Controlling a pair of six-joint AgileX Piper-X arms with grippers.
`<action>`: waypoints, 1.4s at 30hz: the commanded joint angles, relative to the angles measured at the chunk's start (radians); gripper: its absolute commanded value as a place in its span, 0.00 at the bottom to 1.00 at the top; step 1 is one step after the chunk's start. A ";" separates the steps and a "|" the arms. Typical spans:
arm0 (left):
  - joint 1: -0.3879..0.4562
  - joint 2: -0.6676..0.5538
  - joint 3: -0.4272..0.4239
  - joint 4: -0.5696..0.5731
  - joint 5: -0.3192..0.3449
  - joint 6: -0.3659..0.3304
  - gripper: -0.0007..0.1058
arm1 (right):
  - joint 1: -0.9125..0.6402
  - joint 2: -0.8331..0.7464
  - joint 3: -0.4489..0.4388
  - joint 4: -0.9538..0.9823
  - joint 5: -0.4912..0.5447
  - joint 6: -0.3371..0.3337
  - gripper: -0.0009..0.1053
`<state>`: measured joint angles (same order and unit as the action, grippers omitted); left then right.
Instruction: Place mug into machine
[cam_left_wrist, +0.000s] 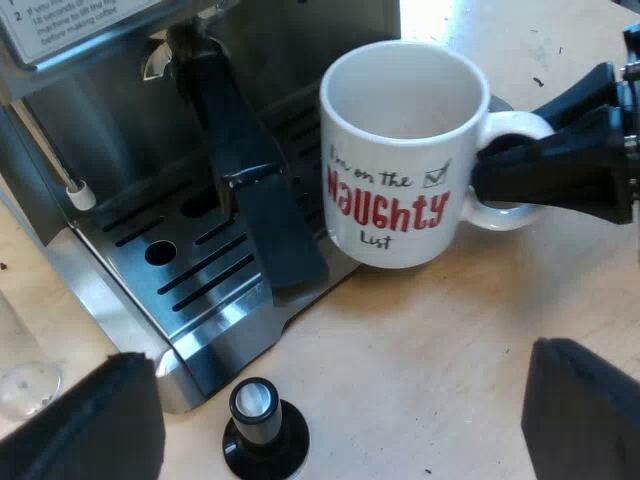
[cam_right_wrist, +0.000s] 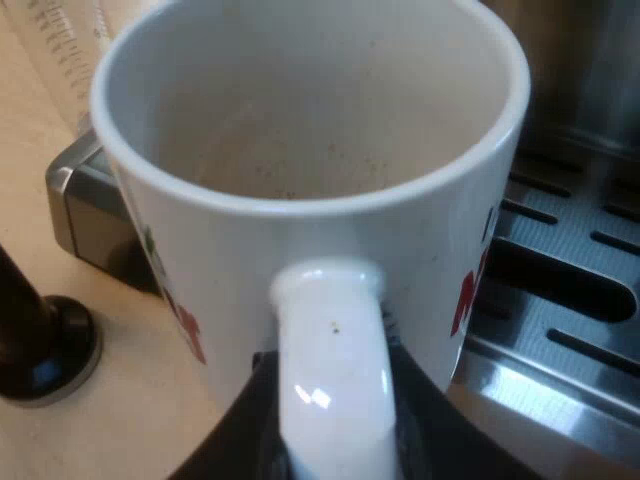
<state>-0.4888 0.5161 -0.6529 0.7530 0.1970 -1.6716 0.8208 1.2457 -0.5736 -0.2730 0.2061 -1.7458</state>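
A white mug (cam_left_wrist: 400, 150) with red "Naughty" lettering stands upright at the corner of the espresso machine's slotted drip tray (cam_left_wrist: 190, 270). My right gripper (cam_left_wrist: 560, 165) is shut on the mug's handle (cam_left_wrist: 510, 125). Seen from the right wrist, the mug (cam_right_wrist: 310, 200) is empty, and its handle (cam_right_wrist: 330, 370) runs between my right gripper's (cam_right_wrist: 330, 455) dark fingers (cam_right_wrist: 230, 440). I cannot tell whether the mug rests on anything or hangs just above it. My left gripper (cam_left_wrist: 335, 400) is open above the table near the tray's corner, holding nothing.
The holder's dark handle (cam_left_wrist: 250, 190) juts from the machine's front over the tray, close to the mug. A black-knobbed tamper (cam_left_wrist: 265, 425) (cam_right_wrist: 40, 340) stands on the wooden table by the tray's corner. A measuring glass (cam_left_wrist: 20, 370) (cam_right_wrist: 60, 50) stands beside the machine.
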 joint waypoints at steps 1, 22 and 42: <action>-0.005 -0.001 -0.003 -0.011 0.002 -0.002 0.75 | 0.000 0.024 -0.054 -0.060 0.001 -0.004 0.01; -0.005 -0.001 -0.003 -0.011 0.002 -0.002 0.75 | 0.000 0.267 -0.240 -0.064 0.090 0.044 0.01; -0.005 -0.001 -0.003 -0.011 0.002 -0.002 0.75 | 0.000 0.389 -0.332 -0.119 0.142 0.068 0.01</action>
<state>-0.4888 0.5161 -0.6529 0.7530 0.1994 -1.6705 0.8208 1.6392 -0.8869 -0.3515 0.3484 -1.6755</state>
